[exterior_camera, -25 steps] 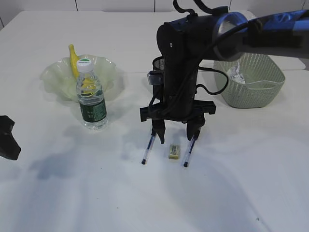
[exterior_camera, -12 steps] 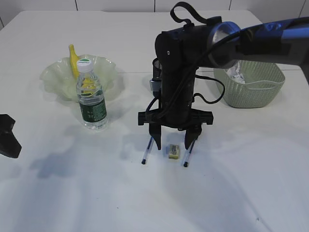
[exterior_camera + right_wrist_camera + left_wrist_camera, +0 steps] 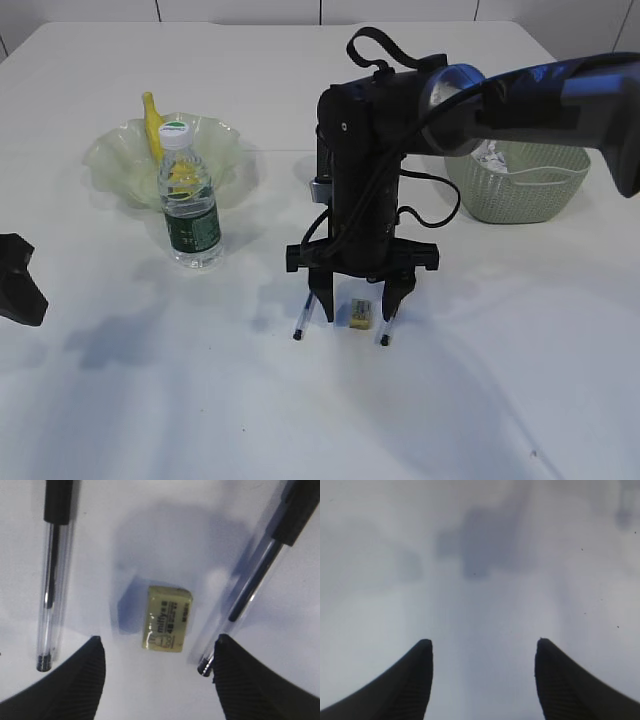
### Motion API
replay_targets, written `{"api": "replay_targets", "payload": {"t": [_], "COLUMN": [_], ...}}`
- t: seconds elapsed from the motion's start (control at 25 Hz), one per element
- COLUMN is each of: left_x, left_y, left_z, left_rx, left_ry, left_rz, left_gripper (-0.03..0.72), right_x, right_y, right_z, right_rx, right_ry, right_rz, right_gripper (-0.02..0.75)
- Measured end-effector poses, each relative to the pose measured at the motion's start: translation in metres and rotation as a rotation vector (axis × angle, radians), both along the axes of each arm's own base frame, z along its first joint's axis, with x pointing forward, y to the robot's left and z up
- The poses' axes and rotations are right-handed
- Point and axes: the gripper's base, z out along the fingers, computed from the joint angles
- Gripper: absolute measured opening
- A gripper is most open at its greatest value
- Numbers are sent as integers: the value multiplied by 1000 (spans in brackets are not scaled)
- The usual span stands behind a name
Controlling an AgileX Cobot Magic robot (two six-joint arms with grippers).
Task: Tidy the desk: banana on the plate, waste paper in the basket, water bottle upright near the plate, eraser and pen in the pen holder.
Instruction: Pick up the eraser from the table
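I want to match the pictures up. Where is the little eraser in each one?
Exterior view: the small cream rectangular eraser lies on the table, low centre, between the right tool's fingertips.
Left wrist view: not in it.
Right wrist view: eraser at centre.
Shared landmark: two clear plastic pens flank it, as in the right wrist view.

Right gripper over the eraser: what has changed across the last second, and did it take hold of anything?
The right gripper has come down toward the table, its open jaws now straddling the eraser between the two pens. Nothing has been gripped yet. The eraser, pens, water bottle, banana, plate and basket lie where they did; the left gripper stays open.
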Motion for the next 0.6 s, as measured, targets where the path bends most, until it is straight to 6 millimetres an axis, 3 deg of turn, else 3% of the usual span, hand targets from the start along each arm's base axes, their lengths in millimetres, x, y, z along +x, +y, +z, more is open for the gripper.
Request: {"api": "replay_targets", "payload": {"t": [0.6], "left_x": [0], "left_y": [0], "left_z": [0], "left_rx": [-3], "left_ry": [2], "left_rz": [1], "left_gripper": [452], "right_x": [4], "right_y": [3], "right_z": [-1], "right_rx": [30], "right_ry": [-45], "right_rz": [-28], "right_gripper": [504]}}
